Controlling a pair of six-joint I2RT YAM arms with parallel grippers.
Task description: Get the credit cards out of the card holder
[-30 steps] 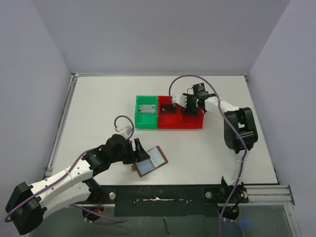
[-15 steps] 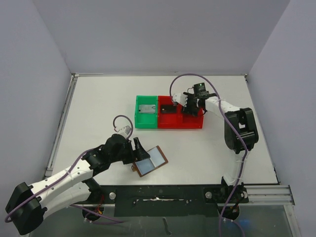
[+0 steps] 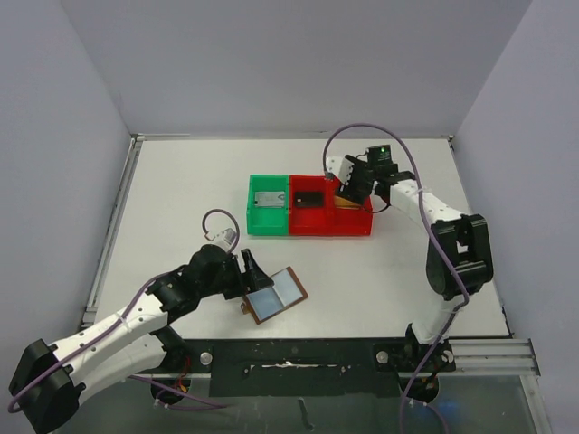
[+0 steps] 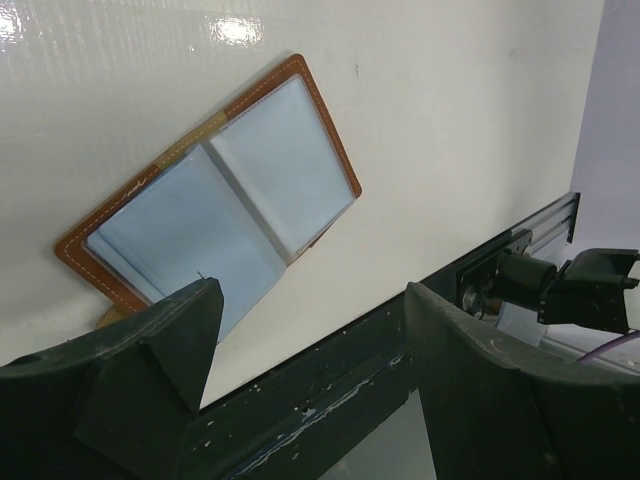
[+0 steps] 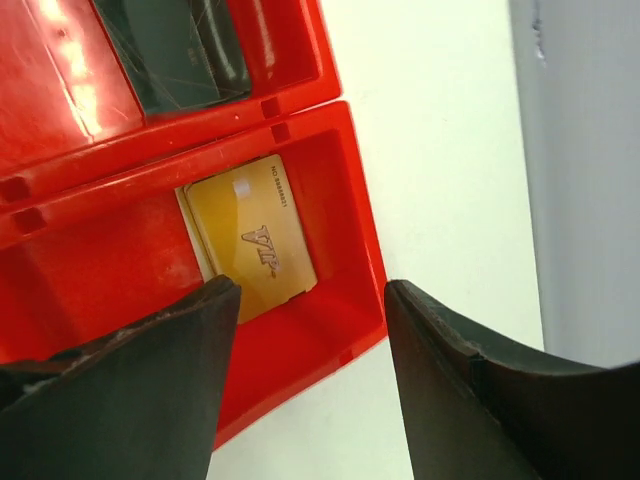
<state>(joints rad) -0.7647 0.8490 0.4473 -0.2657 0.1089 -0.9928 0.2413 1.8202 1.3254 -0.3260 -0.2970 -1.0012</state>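
Right wrist view shows the gold card point(image 5: 255, 240) lying flat in the end part of the red bin point(image 5: 355, 220). It is right under my right gripper point(image 5: 305, 320). The fingers there stand apart and hold nothing. A dark card point(image 5: 180, 50) lies in the next part of the bin.

In the top view the holder point(image 3: 276, 296) lies open on the table point(image 3: 181, 199), near the front edge and well apart from the bin. My left gripper point(image 3: 258, 278) is just beside it. Its fingers are wide apart too, with nothing in them.

Both pockets look pale blue and smooth in the left wrist view. I cannot tell if a card is inside.

I think a card is light, thin, stiff and slippery. Lying flat, it gives my fingers no edge to catch. I would take one by a short edge that pokes out of a pocket and pinch its two flat faces. The holder looks soft and light, so it may slide or fold when I pull. One gripper should press down on its brown edge while the other pulls.
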